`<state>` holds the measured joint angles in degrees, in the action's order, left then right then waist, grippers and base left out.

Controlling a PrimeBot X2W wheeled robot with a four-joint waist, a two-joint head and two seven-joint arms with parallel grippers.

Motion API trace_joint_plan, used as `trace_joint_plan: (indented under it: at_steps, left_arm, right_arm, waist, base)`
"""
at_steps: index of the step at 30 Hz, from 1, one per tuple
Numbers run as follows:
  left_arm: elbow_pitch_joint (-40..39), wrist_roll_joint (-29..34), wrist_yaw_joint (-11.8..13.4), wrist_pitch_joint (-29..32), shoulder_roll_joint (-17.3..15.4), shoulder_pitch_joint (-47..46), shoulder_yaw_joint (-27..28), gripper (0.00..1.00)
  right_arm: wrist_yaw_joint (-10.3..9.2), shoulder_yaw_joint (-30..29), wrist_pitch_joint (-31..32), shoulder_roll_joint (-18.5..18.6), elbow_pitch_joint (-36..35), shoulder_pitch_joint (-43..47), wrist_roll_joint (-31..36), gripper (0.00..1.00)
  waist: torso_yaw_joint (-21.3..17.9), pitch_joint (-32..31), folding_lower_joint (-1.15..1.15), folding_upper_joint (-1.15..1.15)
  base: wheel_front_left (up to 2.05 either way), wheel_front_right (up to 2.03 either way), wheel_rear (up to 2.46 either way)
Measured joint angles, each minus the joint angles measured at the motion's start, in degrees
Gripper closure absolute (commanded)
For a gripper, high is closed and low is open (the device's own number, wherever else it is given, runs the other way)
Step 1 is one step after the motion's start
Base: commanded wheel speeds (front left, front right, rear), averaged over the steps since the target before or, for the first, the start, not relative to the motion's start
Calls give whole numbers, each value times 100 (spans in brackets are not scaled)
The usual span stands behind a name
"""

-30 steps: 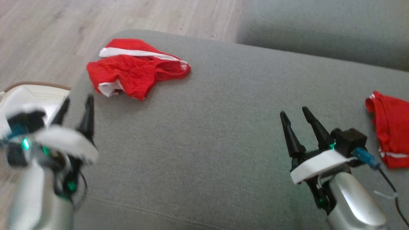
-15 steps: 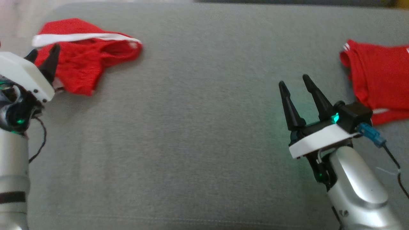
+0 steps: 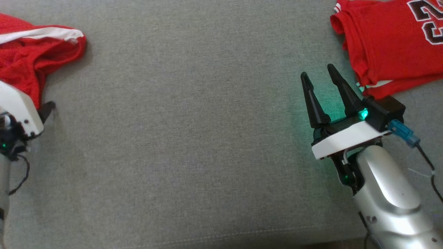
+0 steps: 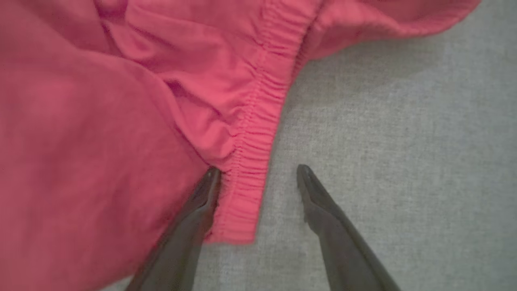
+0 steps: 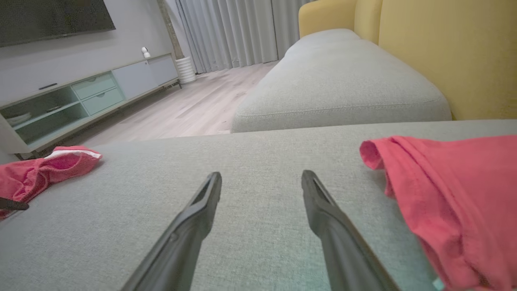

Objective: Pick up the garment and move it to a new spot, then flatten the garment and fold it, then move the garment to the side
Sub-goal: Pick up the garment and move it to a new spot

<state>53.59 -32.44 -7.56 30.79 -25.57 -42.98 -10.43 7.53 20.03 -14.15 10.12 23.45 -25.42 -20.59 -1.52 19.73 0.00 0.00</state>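
Note:
A crumpled red garment (image 3: 27, 58) with a white band lies at the far left of the grey sofa cushion (image 3: 190, 138). My left gripper (image 4: 258, 171) is open right at it. One finger rests against the red cloth, and the elastic hem (image 4: 246, 190) lies between the two fingers. In the head view its white mount (image 3: 17, 107) sits at the garment's near edge. My right gripper (image 3: 317, 71) stands open and empty over bare cushion. The right wrist view shows the same garment (image 5: 40, 169) far to the left of the right gripper (image 5: 261, 173).
A second red piece, a jersey (image 3: 387, 41) with dark numbers, lies at the back right, just beyond my right fingers. The cushion's front seam (image 3: 242, 235) runs along the bottom. Another grey cushion (image 5: 339, 89), a yellow backrest (image 5: 444, 52), wood floor and a low cabinet (image 5: 80, 97) lie beyond.
The head camera has swung, so the whole picture shifted. My left gripper has come from the cushion's near-left corner up to the red garment's edge. The right gripper stays open but has moved too, ending a little lower.

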Motion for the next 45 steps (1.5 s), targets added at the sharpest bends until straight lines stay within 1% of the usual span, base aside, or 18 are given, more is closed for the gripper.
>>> trace_joint_plan:
  at_steps: [3,4,5,6,11,15,19,22,26,27,32,35,38,41,45]
  left_arm:
    - [49,-223,10,172,-14,-149,-130,0]
    - [47,-283,10,172,-31,-160,-200,50]
    - [44,-324,10,169,-40,-163,-256,90]
    - [43,-358,10,143,-52,-163,-339,100]
    - [-13,-563,8,-20,-45,-128,-767,100]
    - [-237,-744,7,-59,-69,4,-1163,100]
    - [-700,-931,8,-53,-248,49,-1618,100]
    - [-1109,-1139,7,19,-432,57,-1881,100]
    - [-1673,-1403,7,85,-652,102,-2095,100]
    - [-1938,-1563,8,90,-697,170,-2138,100]
    - [-2552,-1927,8,191,-658,339,-2218,100]
    - [-2865,-2024,83,188,-527,369,-2206,100]
    - [-3177,-2069,208,24,-287,368,-2183,100]
    - [-3440,-2160,271,-152,11,365,-2169,100]
    - [-3684,-2313,408,-424,519,335,-2114,100]
  right_arm:
    - [0,-3,-4,2,58,3,0,0]
    - [0,-2,-4,0,67,3,0,0]
    - [0,-1,-5,-1,71,3,0,0]
    - [0,0,-5,-2,90,3,0,0]
    - [0,58,-7,-12,189,4,-30,0]
    - [0,105,-8,-25,298,23,-102,0]
    - [0,98,-8,-33,374,104,-179,0]
    - [0,71,-8,-44,422,339,-212,0]
    - [0,1,-8,-48,471,622,-261,0]
    - [0,-18,-8,-48,483,663,-263,0]
    - [0,-68,-14,-48,469,737,-263,0]
    - [0,-99,-15,-48,459,748,-263,0]
    - [0,-137,-16,-46,434,747,-263,0]
    - [0,-164,-19,-48,406,745,-263,0]
    - [0,-210,-21,-49,379,745,-263,0]
  waist:
    - [-19,13,0,0]
    - [-6,6,0,0]
    - [8,-4,0,0]
    - [22,-19,0,0]
    - [81,-202,0,0]
    - [116,-477,0,0]
    - [143,-844,0,0]
    - [153,-1150,0,0]
    - [140,-1536,0,0]
    - [118,-1691,0,0]
    - [-76,-1880,0,0]
    - [-243,-1905,-1,0]
    - [-422,-1894,0,0]
    - [-612,-1858,0,0]
    - [-848,-1770,0,0]
  base:
    - [0,0,0]
    - [0,0,0]
    - [0,0,0]
    - [0,0,0]
    - [0,0,0]
    - [0,0,0]
    - [0,0,0]
    - [0,0,0]
    - [0,0,0]
    - [0,0,0]
    - [0,0,0]
    - [0,0,0]
    - [0,0,0]
    - [0,0,0]
    - [0,0,0]
